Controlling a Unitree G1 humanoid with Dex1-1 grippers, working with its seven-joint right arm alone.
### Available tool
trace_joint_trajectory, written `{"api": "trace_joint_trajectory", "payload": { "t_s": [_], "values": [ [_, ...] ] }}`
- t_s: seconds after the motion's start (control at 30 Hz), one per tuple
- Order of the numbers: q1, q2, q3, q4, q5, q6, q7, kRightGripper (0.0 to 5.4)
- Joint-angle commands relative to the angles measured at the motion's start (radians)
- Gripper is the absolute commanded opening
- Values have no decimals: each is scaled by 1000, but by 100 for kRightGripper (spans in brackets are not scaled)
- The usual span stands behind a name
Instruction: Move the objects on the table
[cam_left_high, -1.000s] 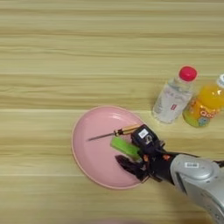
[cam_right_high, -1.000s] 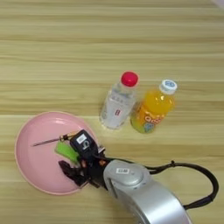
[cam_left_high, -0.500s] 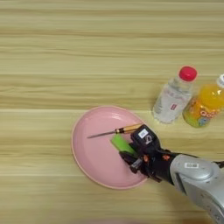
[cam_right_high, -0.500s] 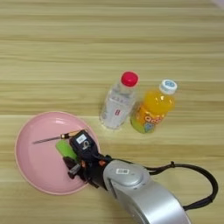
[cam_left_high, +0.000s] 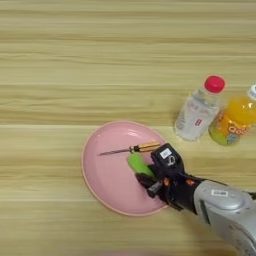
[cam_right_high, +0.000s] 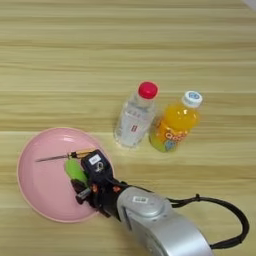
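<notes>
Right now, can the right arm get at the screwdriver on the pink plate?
Probably yes. The right gripper is already over the pink plate, beside the green block, and the screwdriver lies just beyond that block with nothing on top of it. Both bottles stand off to the side.

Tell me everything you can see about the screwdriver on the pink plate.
The screwdriver is slim, with a yellow-orange handle banded in black and a thin grey metal shaft. It lies flat on the pink plate, nearly level across the picture, shaft tip pointing to the robot's left and handle to its right. The handle end sits close beside the right gripper, just above the green block; whether it touches either I cannot tell.
</notes>
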Motion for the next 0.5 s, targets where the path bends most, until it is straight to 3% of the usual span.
{"api": "trace_joint_trajectory", "payload": {
  "t_s": [0.03,0.5],
  "values": [
    [-41,12,-60,-69,24,-7,-6,140],
    [-10,19,-285,-145,87,38,6,140]
  ]
}}
